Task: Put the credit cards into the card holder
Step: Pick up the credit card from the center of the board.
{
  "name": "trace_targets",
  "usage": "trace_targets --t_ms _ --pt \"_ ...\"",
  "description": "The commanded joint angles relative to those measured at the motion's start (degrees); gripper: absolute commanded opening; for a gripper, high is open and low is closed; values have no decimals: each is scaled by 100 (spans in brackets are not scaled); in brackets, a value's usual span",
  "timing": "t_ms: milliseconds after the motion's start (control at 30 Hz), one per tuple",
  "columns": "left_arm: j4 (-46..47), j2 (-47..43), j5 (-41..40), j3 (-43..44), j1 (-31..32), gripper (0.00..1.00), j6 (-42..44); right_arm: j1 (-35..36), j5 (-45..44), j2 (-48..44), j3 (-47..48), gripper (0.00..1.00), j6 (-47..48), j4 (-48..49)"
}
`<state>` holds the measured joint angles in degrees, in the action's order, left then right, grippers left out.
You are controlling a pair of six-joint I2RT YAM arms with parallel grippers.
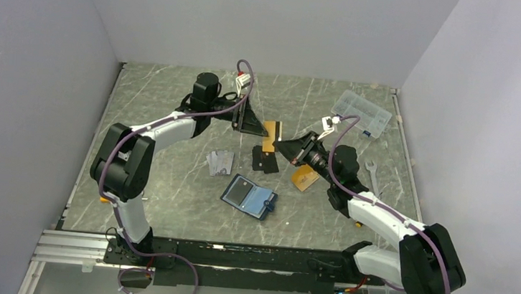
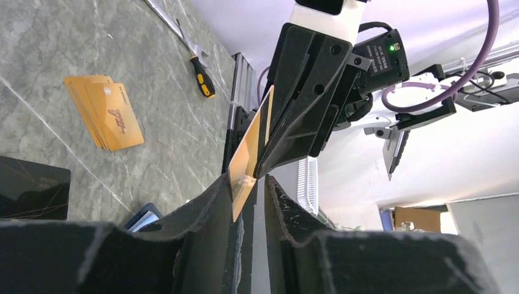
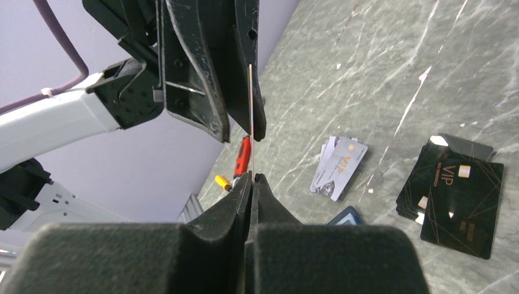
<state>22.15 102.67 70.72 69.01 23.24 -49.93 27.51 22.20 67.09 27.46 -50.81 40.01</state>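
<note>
An orange-gold credit card [image 1: 271,135] hangs flat in the air between both grippers. My right gripper [image 3: 251,176] is shut on one end of the card [image 3: 250,104]. My left gripper [image 2: 251,184] reaches over the other end of that card [image 2: 250,156]. The card rests against one left finger, and a narrow gap shows to the other finger. The navy card holder [image 1: 249,197] lies open on the table below, its light blue inside facing up. Silver-grey cards [image 1: 219,162] lie left of it, and a stack of orange cards [image 1: 304,179] lies to the right.
Flat black cards [image 1: 266,160] lie under the two grippers. A clear plastic box [image 1: 362,113] sits at the back right, with a wrench [image 1: 372,174] beside the right arm. A screwdriver [image 2: 202,76] with a yellow and black handle lies near the table edge.
</note>
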Motion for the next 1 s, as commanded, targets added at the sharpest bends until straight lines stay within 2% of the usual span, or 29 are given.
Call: trace_targets --t_ms 0,100,133,267,333,467,700,767,900,933,967 --pt "605 -318 205 -71 24 25 -330 100 -392 64 70 0 -55 525" --pt "621 -319 173 -89 22 3 -358 207 -382 163 92 0 -61 579" --pt "555 -323 171 -82 22 0 -300 235 -338 198 108 0 -59 605" --pt "225 -386 167 -63 22 0 -56 251 -224 152 178 17 63 310" --pt "42 -429 170 -49 22 0 72 225 -258 -14 252 21 204 2" --pt "-459 -462 225 20 39 0 445 64 -115 -89 322 22 241 -50" --pt "-345 -493 430 -18 75 0 356 -260 674 371 437 23 -167 721" --pt "-228 -502 473 -45 75 0 263 -325 912 519 434 20 -401 1054" --pt "-439 -486 454 21 75 0 439 -352 1292 686 427 6 -695 1478" --pt "-651 -469 411 66 79 4 605 -351 1337 671 375 1 -736 1520" --pt "-1003 -461 317 134 75 19 854 -358 1348 619 329 0 -751 1487"
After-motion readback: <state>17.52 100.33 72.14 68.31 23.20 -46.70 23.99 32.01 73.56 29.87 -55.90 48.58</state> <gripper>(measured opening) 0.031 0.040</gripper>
